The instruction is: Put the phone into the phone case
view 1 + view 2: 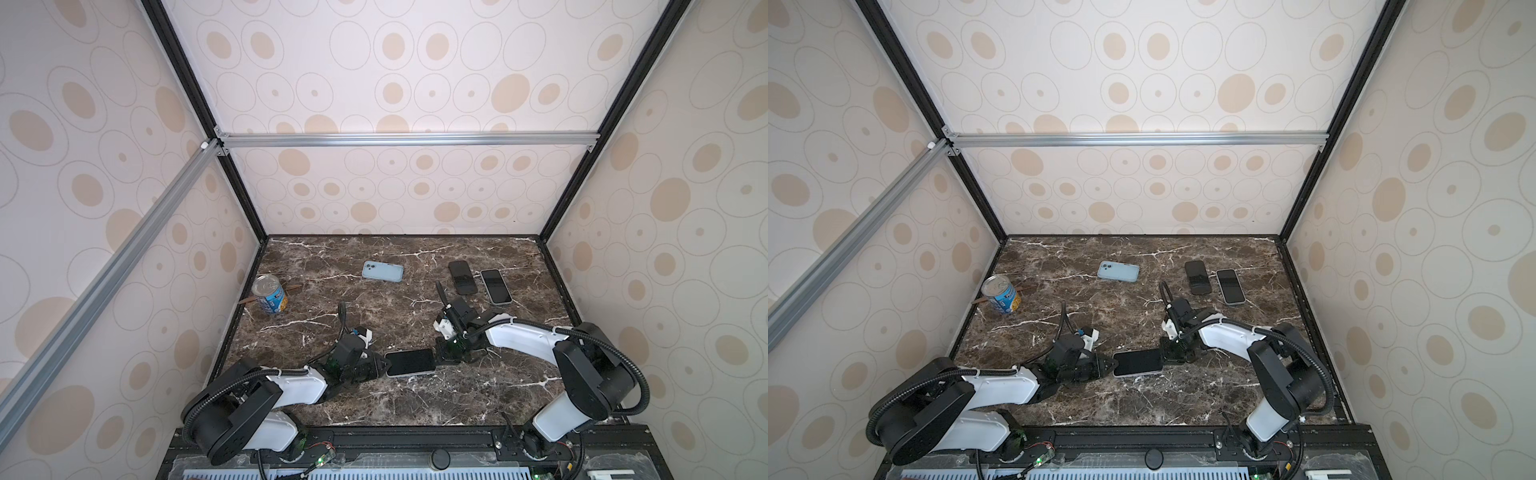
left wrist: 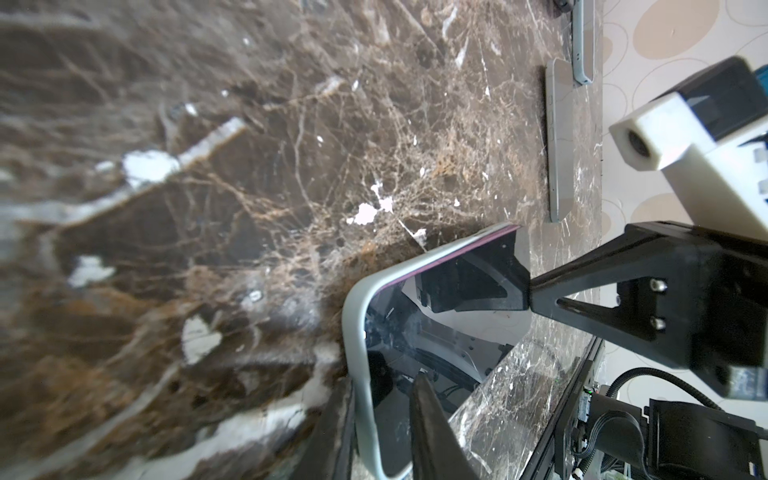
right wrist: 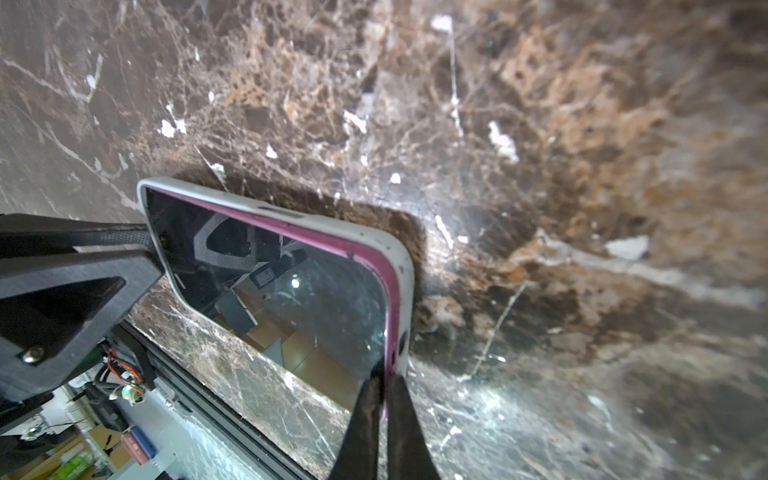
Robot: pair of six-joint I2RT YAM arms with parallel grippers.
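The phone [image 1: 410, 361] lies screen-up in the pale phone case [image 3: 266, 208] at the near middle of the marble table [image 1: 374, 407]. Its long axis runs straight across, from one of my grippers to the other. My left gripper [image 1: 387, 366] clasps one short end, with a finger on the glass and one beneath the case. My right gripper [image 1: 436, 359] is pinched closed at the opposite end; I cannot tell whether it nips the rim or merely presses. Neither arm is nearer. One pink long edge seems to stand proud of the lip, so I judge the seating unfinished. Well beyond lie three others: a pale blue handset [image 1: 382, 271], a black handset [image 1: 461, 277] and a silver-rimmed handset [image 1: 494, 286]. There is also one tin can [image 1: 270, 295].
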